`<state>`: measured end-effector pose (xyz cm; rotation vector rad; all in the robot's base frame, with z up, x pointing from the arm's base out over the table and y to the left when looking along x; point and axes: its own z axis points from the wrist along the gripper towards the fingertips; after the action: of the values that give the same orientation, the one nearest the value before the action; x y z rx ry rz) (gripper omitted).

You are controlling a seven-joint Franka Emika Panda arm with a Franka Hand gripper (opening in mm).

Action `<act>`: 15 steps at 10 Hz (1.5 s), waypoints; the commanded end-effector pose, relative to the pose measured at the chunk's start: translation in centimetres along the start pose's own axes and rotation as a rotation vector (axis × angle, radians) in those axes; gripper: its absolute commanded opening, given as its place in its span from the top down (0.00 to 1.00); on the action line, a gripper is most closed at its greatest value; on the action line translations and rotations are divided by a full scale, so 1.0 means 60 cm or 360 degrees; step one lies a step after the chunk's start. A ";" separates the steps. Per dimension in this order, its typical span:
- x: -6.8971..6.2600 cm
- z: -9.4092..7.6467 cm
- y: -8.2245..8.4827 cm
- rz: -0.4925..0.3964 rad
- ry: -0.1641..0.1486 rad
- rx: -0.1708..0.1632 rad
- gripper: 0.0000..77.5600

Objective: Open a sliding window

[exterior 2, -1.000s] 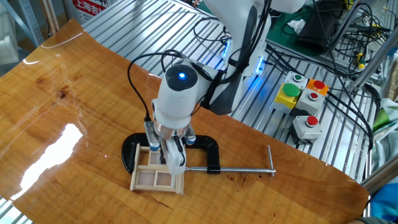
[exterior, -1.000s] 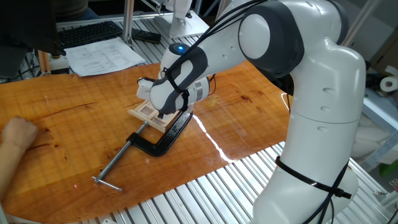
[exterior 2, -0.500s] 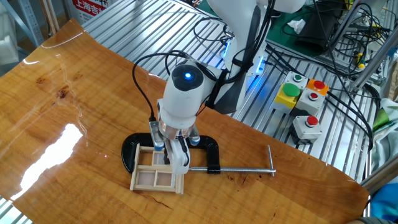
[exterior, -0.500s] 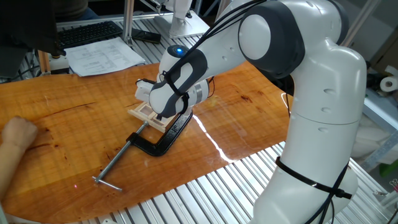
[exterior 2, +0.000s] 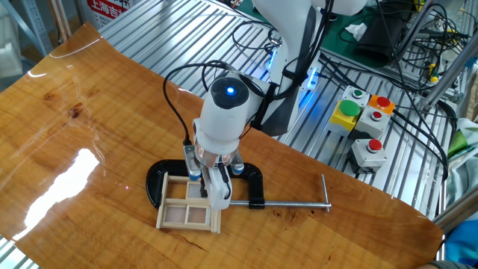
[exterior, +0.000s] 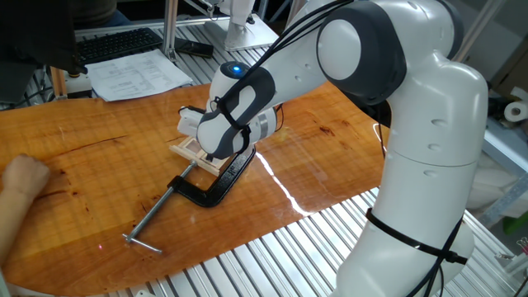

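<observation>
Sliding window point(exterior 2: 187, 204) lies flat near the glossy wooden table's point(exterior 2: 67, 127) edge, held by a black C-clamp point(exterior 2: 250, 187) whose silver screw point(exterior 2: 287, 202) points outward. Bare tabletop lies open to the window's far side. Gripper point(exterior 2: 208, 184) stands down on the frame's clamp-side edge; finger opening cannot be told. One fixed view hides the panes behind the wrist point(exterior: 227, 124); the other shows them. Partly legible writing on a red sign in the far corner.

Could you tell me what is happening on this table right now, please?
A Franka arm has its gripper lowered onto a small pale wooden sliding window lying flat on the wooden table. A black C-clamp with a long silver screw pins the window at its far edge. The fingers reach down into the frame, apparently to push the sash along. Whether they are open or shut cannot be made out.
</observation>
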<state>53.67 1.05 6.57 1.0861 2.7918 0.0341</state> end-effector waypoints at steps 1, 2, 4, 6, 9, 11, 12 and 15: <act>0.029 0.024 -0.007 0.0013 0.0059 0.0031 1.00; 0.029 0.025 -0.007 0.0015 0.0060 0.0031 1.00; 0.030 0.031 -0.007 0.0012 0.0112 0.0059 1.00; 0.030 0.031 -0.007 -0.0004 0.0226 0.0094 1.00; 0.030 0.027 -0.009 -0.0032 0.0274 0.0136 1.00; 0.027 0.007 -0.011 -0.0080 0.0299 0.0155 1.00; 0.024 -0.003 -0.011 -0.0087 0.0312 0.0165 1.00; 0.009 -0.037 -0.011 -0.0105 0.0353 0.0190 1.00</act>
<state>52.44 1.25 7.48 1.0957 3.0185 -0.0019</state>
